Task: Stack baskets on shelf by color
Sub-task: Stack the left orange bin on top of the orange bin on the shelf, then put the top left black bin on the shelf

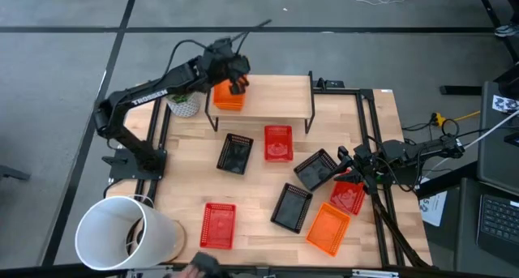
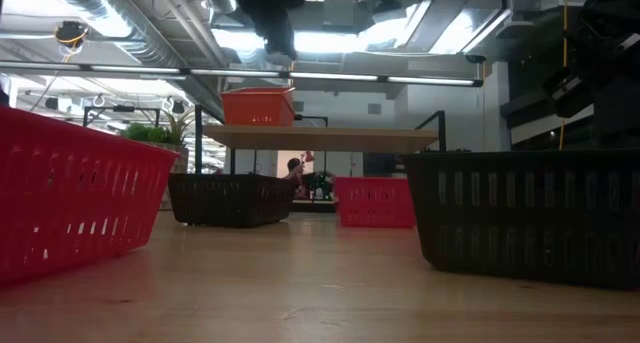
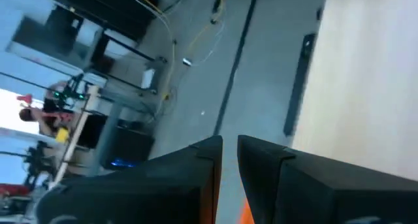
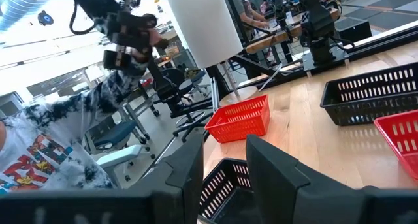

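L gripper point(image 1: 237, 85) sits over shelf point(image 1: 280, 90) at its plant-side end, fingers nearly closed on nothing above orange basket point(image 1: 226, 97); prob starting the orange stack there; R gripper point(image 1: 357, 160) idles beyond shelf's front, jaws slightly apart, holding nothing.

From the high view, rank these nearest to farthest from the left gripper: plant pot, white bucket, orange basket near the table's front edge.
From the left gripper:
1. Plant pot, just beside it, at the shelf's left end.
2. White bucket, front left corner.
3. Orange basket, front right.
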Robot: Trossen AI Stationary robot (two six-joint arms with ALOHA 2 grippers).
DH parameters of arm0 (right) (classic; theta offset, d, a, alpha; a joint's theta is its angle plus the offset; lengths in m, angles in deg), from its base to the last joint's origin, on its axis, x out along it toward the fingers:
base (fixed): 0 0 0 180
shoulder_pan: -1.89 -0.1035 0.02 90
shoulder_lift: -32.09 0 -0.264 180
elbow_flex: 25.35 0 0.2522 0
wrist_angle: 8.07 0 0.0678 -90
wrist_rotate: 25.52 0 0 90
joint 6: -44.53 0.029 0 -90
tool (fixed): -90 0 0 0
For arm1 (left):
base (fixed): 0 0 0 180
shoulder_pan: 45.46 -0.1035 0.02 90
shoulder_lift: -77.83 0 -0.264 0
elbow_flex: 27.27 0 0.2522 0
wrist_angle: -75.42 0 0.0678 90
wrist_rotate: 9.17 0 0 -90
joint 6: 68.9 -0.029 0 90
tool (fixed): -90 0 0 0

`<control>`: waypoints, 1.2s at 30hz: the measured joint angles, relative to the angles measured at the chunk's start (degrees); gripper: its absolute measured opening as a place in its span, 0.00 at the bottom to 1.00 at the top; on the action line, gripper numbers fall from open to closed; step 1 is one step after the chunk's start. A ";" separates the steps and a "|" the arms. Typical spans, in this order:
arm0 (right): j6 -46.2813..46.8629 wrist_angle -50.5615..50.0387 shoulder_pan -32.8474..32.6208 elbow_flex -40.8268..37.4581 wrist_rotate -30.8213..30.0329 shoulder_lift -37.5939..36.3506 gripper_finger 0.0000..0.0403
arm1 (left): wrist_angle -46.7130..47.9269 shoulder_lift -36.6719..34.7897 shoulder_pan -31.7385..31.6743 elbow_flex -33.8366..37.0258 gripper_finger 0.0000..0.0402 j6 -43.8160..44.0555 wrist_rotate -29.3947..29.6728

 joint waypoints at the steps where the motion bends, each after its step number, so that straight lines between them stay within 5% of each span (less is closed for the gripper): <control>1: 0.12 0.01 0.02 0.00 -0.01 0.00 0.29 | 0.19 0.84 -1.10 -0.01 0.10 -0.06 -0.43; 22: -0.03 -0.45 0.02 0.00 0.05 0.00 0.29 | 1.91 6.36 -3.11 0.12 0.10 0.11 3.40; 29: 0.08 -0.45 0.00 0.00 0.04 0.00 0.29 | 7.45 1.00 6.63 0.01 0.10 6.64 0.00; 36: -0.08 -0.42 0.01 0.00 -0.37 0.00 0.29 | 22.66 -2.68 20.18 0.01 0.10 27.09 -14.85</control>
